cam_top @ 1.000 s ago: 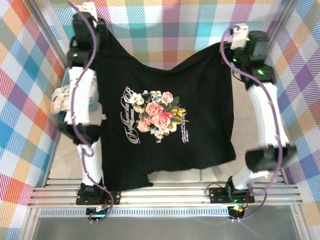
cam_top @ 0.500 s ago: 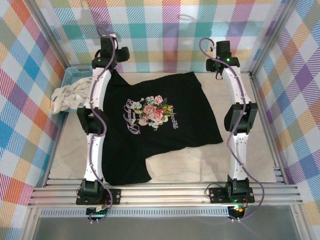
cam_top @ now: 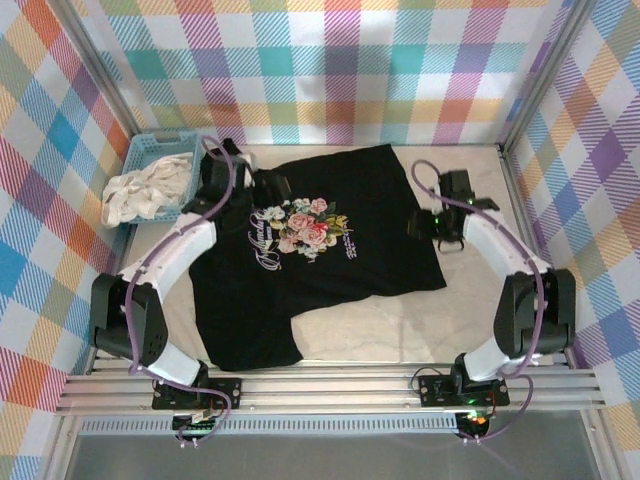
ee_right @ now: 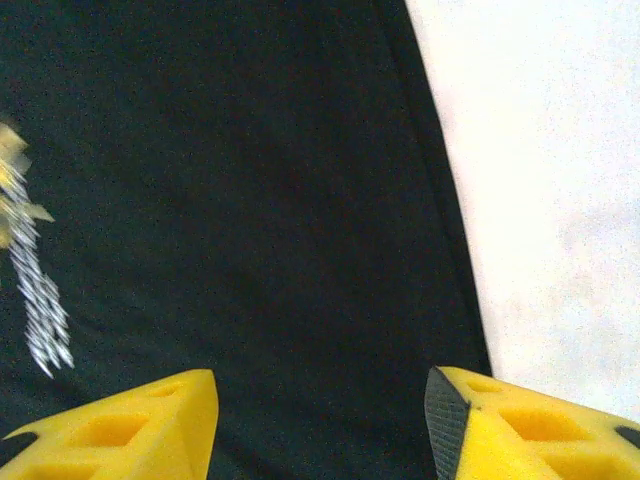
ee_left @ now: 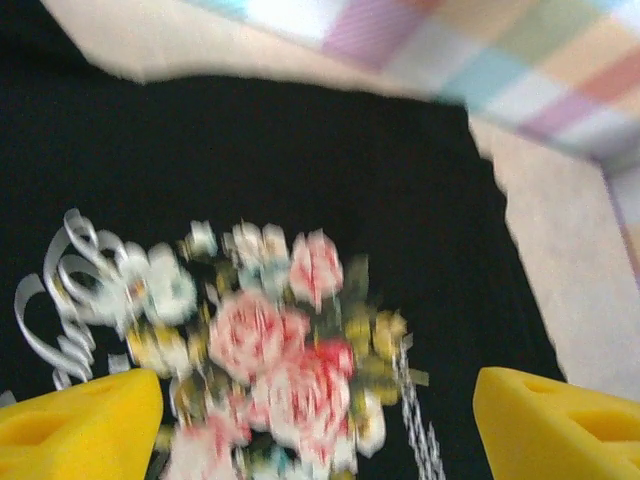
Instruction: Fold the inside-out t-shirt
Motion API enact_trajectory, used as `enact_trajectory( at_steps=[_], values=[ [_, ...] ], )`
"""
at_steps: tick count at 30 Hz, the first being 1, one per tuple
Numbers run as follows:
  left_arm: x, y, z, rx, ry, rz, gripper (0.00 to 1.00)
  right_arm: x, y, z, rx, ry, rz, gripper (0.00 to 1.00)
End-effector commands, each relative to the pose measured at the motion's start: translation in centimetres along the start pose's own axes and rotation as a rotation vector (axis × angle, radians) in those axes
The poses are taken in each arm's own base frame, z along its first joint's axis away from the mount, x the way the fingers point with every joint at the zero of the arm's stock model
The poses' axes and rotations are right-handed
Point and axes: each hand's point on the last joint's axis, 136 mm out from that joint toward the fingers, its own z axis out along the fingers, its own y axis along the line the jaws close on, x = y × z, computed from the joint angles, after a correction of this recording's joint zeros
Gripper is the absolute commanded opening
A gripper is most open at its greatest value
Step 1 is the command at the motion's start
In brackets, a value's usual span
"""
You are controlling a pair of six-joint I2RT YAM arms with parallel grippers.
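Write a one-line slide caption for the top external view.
Black floral t-shirt lies spread on the table; left gripper and right gripper open over it.

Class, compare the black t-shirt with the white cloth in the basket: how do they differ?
The black t-shirt lies spread on the table; the white cloth lies bunched in the basket. The t-shirt bears a floral print; the cloth looks plain. The t-shirt is far larger than the cloth. Both are fabric.

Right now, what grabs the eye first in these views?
A black t-shirt lies spread across mid-table, its floral print facing up. The left end effector hovers open above the print, and the right end effector hovers open near the shirt's right edge. A blue basket holding white cloth sits at the far left.
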Motion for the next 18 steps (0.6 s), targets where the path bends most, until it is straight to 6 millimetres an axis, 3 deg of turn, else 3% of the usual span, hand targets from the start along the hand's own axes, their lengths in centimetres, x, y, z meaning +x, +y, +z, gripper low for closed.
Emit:
enact_trajectory(
  at_steps=[1, 5, 10, 13, 18],
  values=[
    [2.6, -0.5, -0.9, 0.055, 0.027, -0.042, 0.82, 3.2, -2.3, -1.9, 0.055, 0.001, 0.158, 0.6],
    [4.6, -0.2, -1.8, 0.061, 0.05, -0.042, 0.82, 8.2, -5.1, -0.7, 0.093, 0.136, 0.316, 0.61],
    [6.0, 0.8, -2.3, 0.031, 0.066, -0.026, 0.82, 11.2, -6.2, 1.7, 0.142, 0.268, 0.36, 0.61],
    [6.4, 1.4, -2.3, 0.002, 0.072, -0.009, 0.83, 11.2, -6.4, 3.0, 0.142, 0.28, 0.36, 0.61],
    [7.3, 2.3, -1.6, -0.025, 0.094, -0.01, 0.83, 9.0, -5.8, 4.4, 0.092, 0.252, 0.374, 0.53]
  ],
)
